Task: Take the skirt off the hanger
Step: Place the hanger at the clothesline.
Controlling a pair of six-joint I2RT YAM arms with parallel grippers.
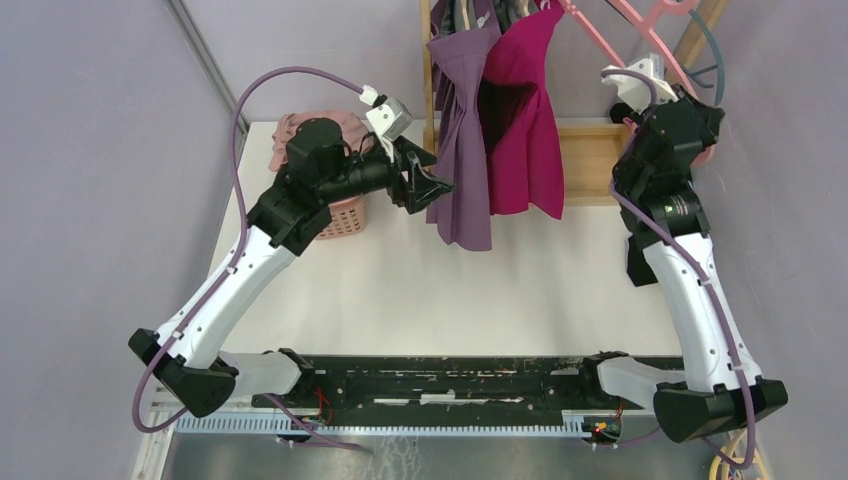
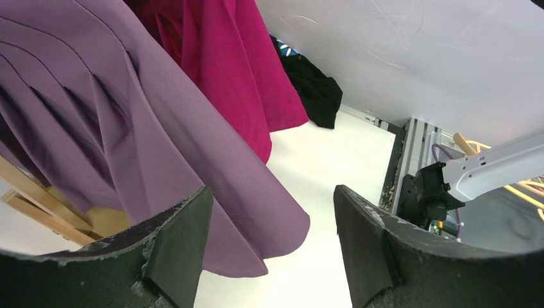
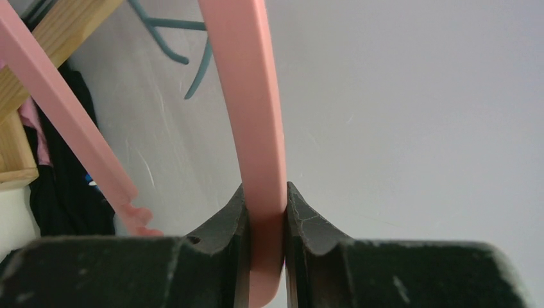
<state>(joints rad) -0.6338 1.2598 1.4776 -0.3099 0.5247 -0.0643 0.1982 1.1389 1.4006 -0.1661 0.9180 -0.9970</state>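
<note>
pink basket (image 1: 345, 218) holds cloth (image 1: 290, 132); right pincer (image 3: 264, 224) clamps hanger (image 3: 247, 96)

Magenta skirt (image 1: 525, 130), hanging limp at 12 o'clock, suspended from the rack, beside an empty tilted pink hanger (image 3: 256, 96) at 1 o'clock.

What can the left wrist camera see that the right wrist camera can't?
Only the left wrist view: the purple skirt, the dark pink skirt behind it, and the open left gripper. Only the right wrist view: the right gripper shut on the pink hanger, and a blue hanger behind. Both: the wooden rack and some black cloth.
</note>
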